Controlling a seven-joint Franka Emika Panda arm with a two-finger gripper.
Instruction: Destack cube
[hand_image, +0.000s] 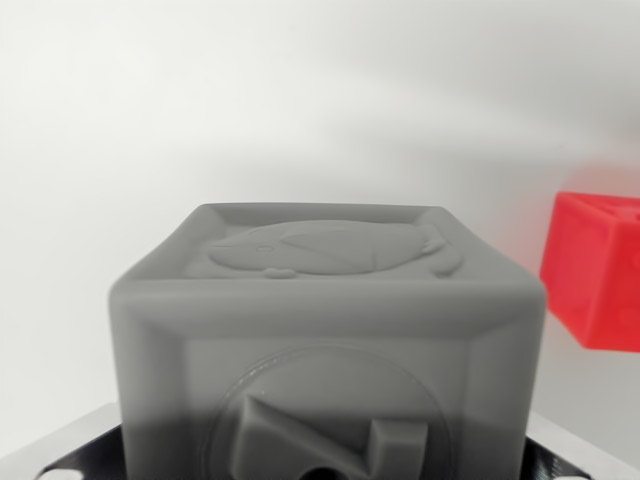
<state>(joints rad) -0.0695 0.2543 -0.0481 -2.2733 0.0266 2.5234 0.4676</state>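
Observation:
A grey cube (325, 300) with a raised animal figure on its top face fills the lower middle of the wrist view, very close to the camera. Dark and silver parts of my gripper (325, 455) show only at the bottom corners, one finger (70, 450) at the wrist view's left and another at its right, pressed against the cube's two sides. The cube hides the fingertips. A red cube (598, 268) sits apart at the wrist view's right edge, cut off by the frame and partly blurred.
A plain white surface (300, 100) lies behind and around both cubes. A soft shadow runs across it behind the grey cube.

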